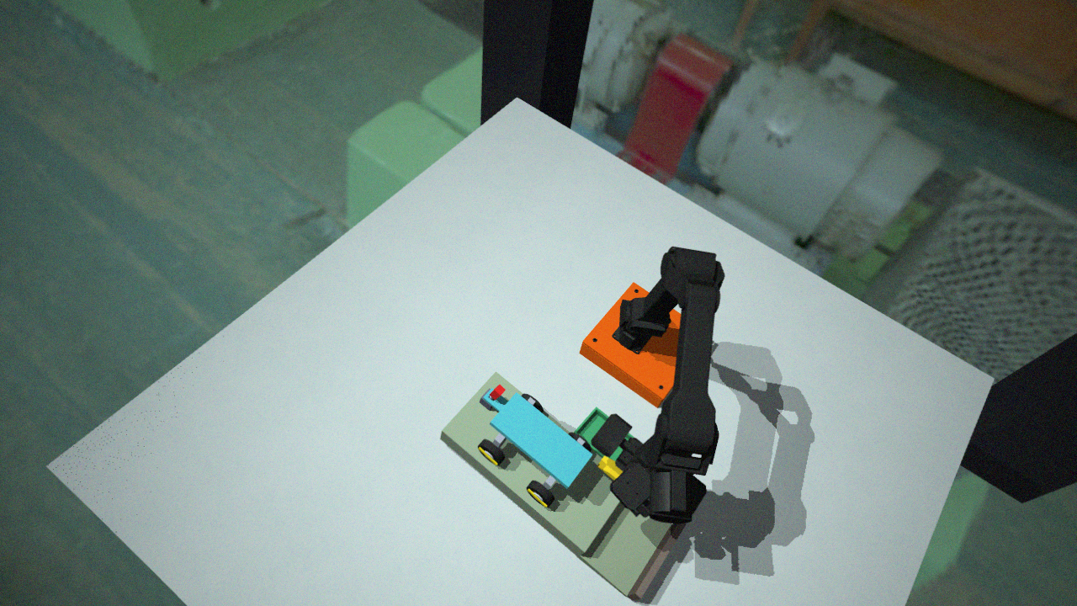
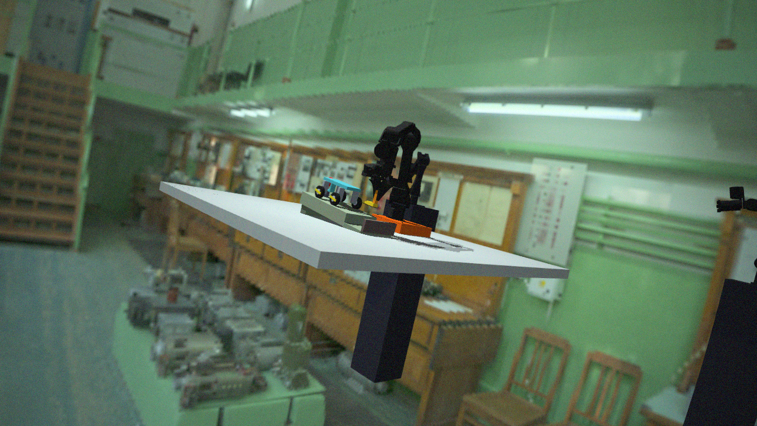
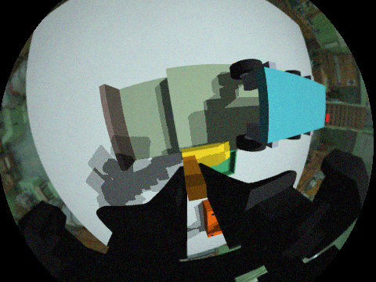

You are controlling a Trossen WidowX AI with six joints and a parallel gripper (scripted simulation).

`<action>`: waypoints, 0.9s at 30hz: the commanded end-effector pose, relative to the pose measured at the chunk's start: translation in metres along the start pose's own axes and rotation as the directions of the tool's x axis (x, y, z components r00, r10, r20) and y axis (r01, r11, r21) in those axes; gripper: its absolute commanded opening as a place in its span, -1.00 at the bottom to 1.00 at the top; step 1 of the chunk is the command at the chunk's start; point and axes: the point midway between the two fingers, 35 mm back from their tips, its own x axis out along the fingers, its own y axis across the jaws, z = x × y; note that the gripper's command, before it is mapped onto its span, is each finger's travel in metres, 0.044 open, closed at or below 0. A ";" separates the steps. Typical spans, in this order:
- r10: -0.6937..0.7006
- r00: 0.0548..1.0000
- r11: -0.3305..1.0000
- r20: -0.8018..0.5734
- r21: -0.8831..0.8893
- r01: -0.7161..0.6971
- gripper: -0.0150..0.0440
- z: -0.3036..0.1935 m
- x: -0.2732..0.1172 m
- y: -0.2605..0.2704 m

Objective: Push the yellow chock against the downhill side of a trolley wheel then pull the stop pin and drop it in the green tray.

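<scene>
And the pincer point(image 1: 613, 475) point(image 2: 375, 197) point(image 3: 190, 168) is clamped on the chock's orange handle point(image 3: 194, 180), its yellow body point(image 1: 609, 467) point(image 2: 371, 203) point(image 3: 207, 153) up off the desk point(image 1: 301, 376) point(image 2: 254, 222) point(image 3: 137, 43), near the trolley's point(image 1: 542, 438) point(image 2: 342, 184) point(image 3: 295, 105) downhill end, while the red-headed pin point(image 1: 496, 391) point(image 3: 327, 117) stands at the uphill end, the ramp point(image 1: 466, 429) point(image 2: 323, 207) point(image 3: 196, 86) nearer the desk's bottom-left edge in the top view.

White table point(image 1: 315, 361) point(image 2: 254, 222) point(image 3: 78, 51) under sage-green ramp point(image 1: 466, 422) point(image 2: 323, 207) point(image 3: 142, 113)

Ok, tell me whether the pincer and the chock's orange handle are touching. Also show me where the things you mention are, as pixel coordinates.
Touching: the wrist view shows the orange handle point(image 3: 195, 182) clamped between the pincer's point(image 3: 193, 169) fingertips.
</scene>
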 end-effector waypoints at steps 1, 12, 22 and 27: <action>-0.007 1.000 1.000 -0.004 -0.004 0.007 -0.49 -0.001 0.012 -0.001; -0.007 1.000 1.000 -0.004 -0.004 0.007 -0.49 -0.001 0.035 -0.003; -0.008 1.000 1.000 -0.004 -0.004 0.008 -0.49 -0.001 0.033 -0.009; -0.008 1.000 1.000 -0.004 -0.004 0.008 -0.49 0.000 0.033 -0.013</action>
